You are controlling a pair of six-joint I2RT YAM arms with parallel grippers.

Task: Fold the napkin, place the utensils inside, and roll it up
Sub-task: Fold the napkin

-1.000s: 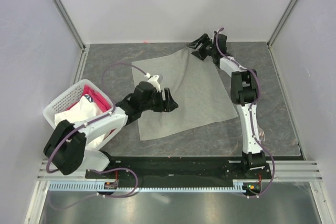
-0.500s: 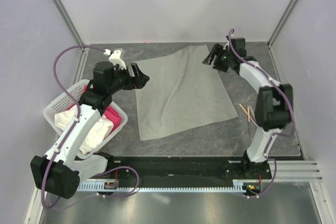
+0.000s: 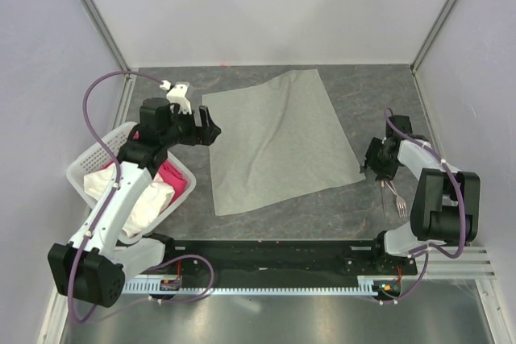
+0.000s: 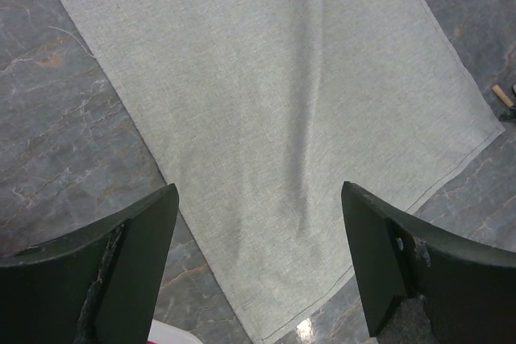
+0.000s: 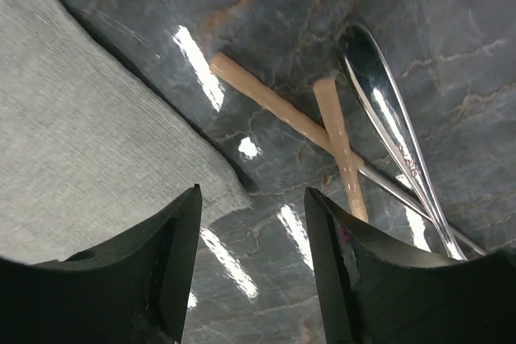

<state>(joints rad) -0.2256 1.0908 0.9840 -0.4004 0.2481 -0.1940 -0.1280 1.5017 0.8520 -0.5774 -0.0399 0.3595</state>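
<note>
Both spread wide, left claw (image 3: 208, 127) barely moved, right claw (image 5: 251, 201) dropped to utensils (image 5: 274, 105).

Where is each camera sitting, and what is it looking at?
Top camera: above and behind the arms, looking down on the table, napkin and basket; both arms, left hand and right hand show.
Left wrist camera: on the left arm, looking down at the napkin; its two open fingers show.
Right wrist camera: on the right arm, looking at the utensils beside a napkin corner; its open fingers show.
Shared: all three see the napkin.
</note>
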